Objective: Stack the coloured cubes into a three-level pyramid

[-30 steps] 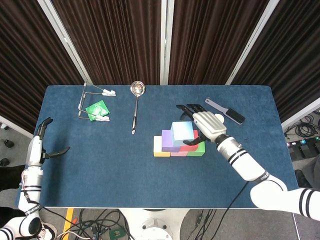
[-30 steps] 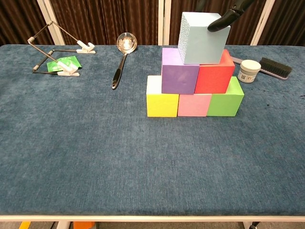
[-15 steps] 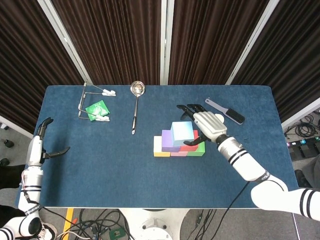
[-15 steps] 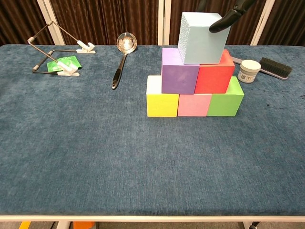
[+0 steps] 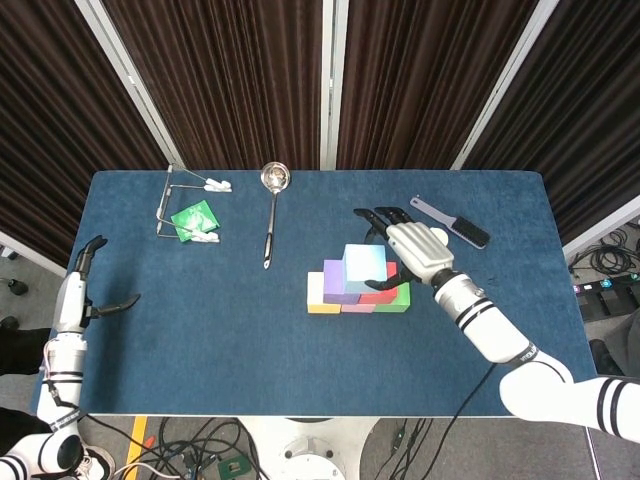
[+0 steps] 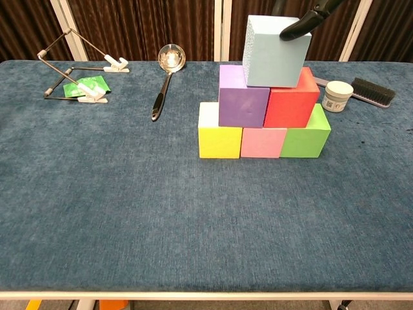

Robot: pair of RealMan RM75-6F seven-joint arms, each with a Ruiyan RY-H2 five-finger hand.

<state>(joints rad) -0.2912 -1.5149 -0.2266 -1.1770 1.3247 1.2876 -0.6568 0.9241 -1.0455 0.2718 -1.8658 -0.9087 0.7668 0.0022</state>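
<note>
A light blue cube [image 6: 274, 55] sits on top of a purple cube [image 6: 243, 100] and a red cube [image 6: 293, 100]. Below them lies a row of yellow [image 6: 218, 139], pink [image 6: 262, 142] and green [image 6: 304, 139] cubes. My right hand [image 5: 412, 250] holds the light blue cube [image 5: 364, 268] from its right side, its fingers reaching round the far face. A dark fingertip [image 6: 298, 24] lies on the cube's upper right corner. My left hand [image 5: 85, 290] hangs open over the table's left edge, holding nothing.
A metal ladle [image 5: 270, 215] lies left of the stack. A wire stand with a green packet [image 5: 190, 215] is at the back left. A small white jar [image 6: 337, 95] and a black brush [image 5: 455, 225] sit just right of the pyramid.
The fingertip on the light blue cube has shifted slightly up and left, and the cube now sits a little squarer on the purple and red cubes. The left hand has not moved.
</note>
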